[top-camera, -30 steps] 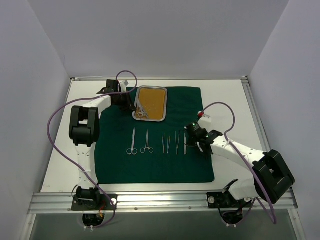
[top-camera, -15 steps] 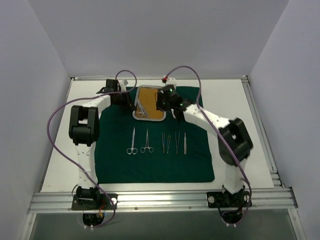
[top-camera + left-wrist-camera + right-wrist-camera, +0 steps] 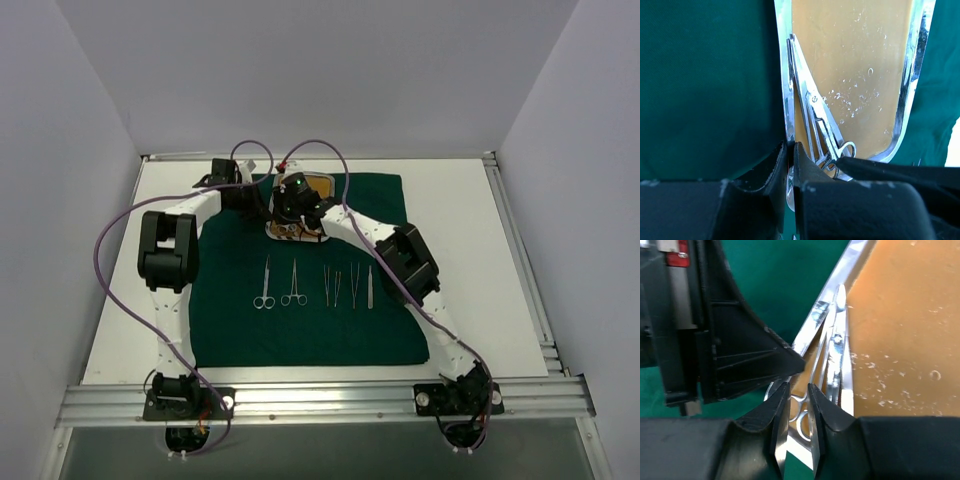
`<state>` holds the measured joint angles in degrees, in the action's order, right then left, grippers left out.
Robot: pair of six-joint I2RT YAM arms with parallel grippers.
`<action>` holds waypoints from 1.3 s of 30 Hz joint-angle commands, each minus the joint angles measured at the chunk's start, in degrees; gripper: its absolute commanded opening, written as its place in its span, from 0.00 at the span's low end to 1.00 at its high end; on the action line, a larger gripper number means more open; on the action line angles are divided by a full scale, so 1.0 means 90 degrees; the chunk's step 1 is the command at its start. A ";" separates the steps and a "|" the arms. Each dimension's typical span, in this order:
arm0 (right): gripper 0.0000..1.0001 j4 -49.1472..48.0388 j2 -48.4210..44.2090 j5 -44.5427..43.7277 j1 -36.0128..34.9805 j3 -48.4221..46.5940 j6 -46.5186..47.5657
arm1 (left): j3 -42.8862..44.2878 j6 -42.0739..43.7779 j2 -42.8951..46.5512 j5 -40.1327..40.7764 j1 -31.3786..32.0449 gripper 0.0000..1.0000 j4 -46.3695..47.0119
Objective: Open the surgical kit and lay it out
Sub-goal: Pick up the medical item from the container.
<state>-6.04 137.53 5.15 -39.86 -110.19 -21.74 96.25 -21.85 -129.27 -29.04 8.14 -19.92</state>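
Closely, left hand (image 3: 791, 149) clamping tray (image 3: 782, 75) rim, right hand (image 3: 796, 390) crowding scissors (image 3: 812, 107).

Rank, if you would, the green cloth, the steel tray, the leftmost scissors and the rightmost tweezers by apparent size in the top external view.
Largest: green cloth.
Next: steel tray, partly hidden by the right arm.
Smallest: leftmost scissors and rightmost tweezers, too alike in length to rank.

Black left gripper (image 3: 790, 152) clamps the rim of the rounded steel tray with orange-brown floor (image 3: 783, 85). Silver scissor-handled instruments (image 3: 815, 112) lie inside, just beside the fingers (image 3: 765, 175); dark green cloth (image 3: 705, 80) lies outside.
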 commanded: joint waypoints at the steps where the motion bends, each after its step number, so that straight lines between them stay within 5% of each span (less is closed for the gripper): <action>1: 0.16 -0.0051 -0.0077 -0.0141 -0.0005 -0.0393 0.0101 | 0.0195 0.0025 0.0008 -0.0094 -0.0055 0.02 0.0270; 33: 0.19 0.1794 0.1290 -0.1138 -0.0064 -0.1477 0.0472 | 0.0175 -0.0004 -0.0089 -0.0045 -0.0055 0.03 0.0319; 39: 0.05 0.1785 0.1262 -0.1041 -0.0064 -0.1477 0.0452 | 0.0185 -0.0004 -0.0109 -0.0055 -0.0055 0.02 0.0309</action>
<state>4.23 146.39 -2.44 -40.18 -122.91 -18.24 96.25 -21.98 -129.91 -29.54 7.88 -19.66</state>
